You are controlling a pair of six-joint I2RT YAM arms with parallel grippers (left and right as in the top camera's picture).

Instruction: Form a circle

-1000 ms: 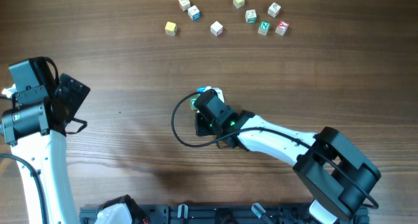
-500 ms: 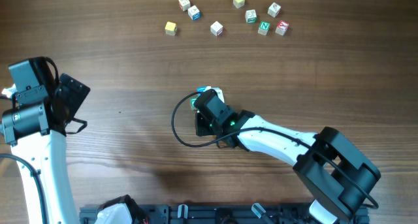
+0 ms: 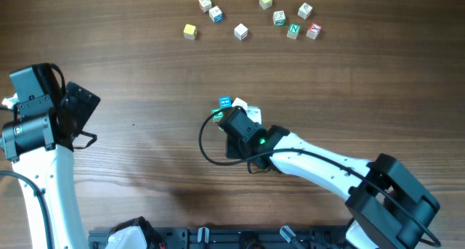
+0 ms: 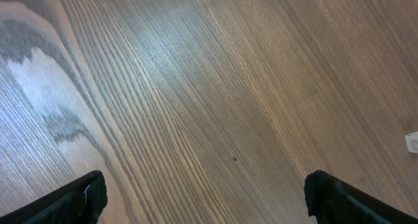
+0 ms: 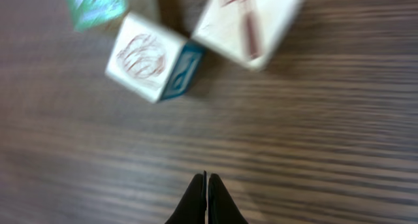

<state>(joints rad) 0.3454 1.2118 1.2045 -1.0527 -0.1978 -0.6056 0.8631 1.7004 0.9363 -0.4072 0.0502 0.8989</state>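
The circle [image 3: 240, 105] shows as a tight cluster of small letter cubes at mid-table: a blue one [image 3: 224, 103], a green one [image 3: 217, 114] and cream ones [image 3: 251, 112]. My right gripper [image 3: 231, 118] sits just on the near side of the cluster, shut and empty. In the right wrist view its tips [image 5: 207, 179] meet above bare wood, short of a cream cube with a blue side [image 5: 153, 64], a cream cube with red marks [image 5: 248, 21] and a green cube [image 5: 95, 5]. My left gripper [image 3: 80, 107] hangs open at the far left over bare wood, fingers [image 4: 88, 196] wide apart.
Several loose letter cubes lie scattered along the back of the table, from a yellow one [image 3: 189, 31] to a red-marked one [image 3: 313, 31]. A black cable [image 3: 207, 151] loops beside the right wrist. A white cube corner [image 4: 411, 141] shows at the left wrist view's right edge.
My right arm has drawn back toward the near right, uncovering more of the cube cluster. The left arm has not moved.
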